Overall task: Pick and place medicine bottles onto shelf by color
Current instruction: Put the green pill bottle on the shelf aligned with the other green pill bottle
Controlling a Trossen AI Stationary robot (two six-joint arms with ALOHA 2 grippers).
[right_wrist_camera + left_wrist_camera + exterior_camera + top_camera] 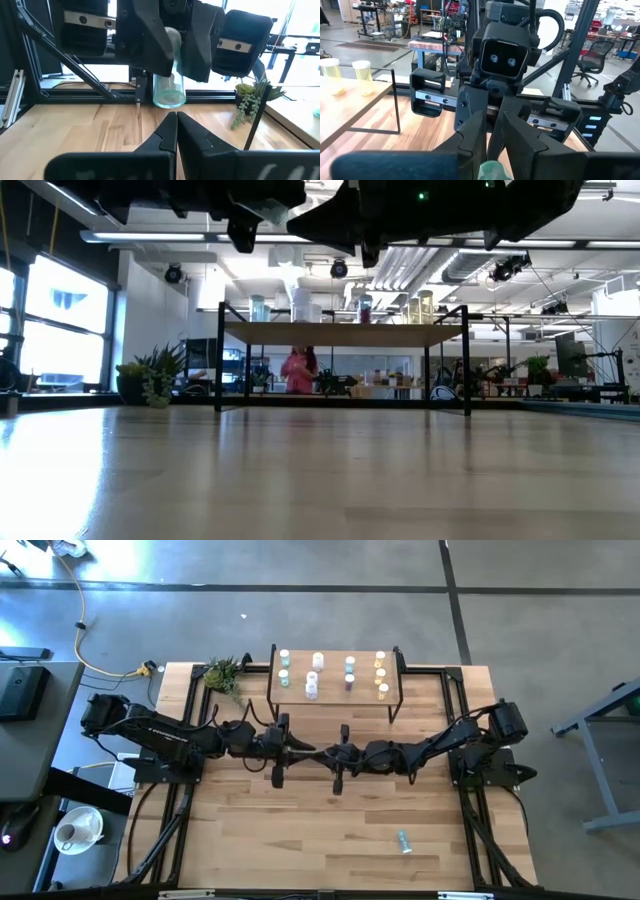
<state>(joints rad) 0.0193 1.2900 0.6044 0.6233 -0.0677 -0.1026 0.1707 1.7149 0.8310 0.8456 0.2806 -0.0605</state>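
Above my slatted wooden tabletop [300,830], the left gripper [172,47] clamps a translucent teal-green bottle [169,80], its smooth cylinder hanging below the dark fingers. Facing it mid-table, my right gripper [176,131] has its tapered fingers pressed together, empty. Other capped bottles stand on the light-wood shelf [335,692] with thin black legs, and one bottle [404,840] lies alone near the front edge.
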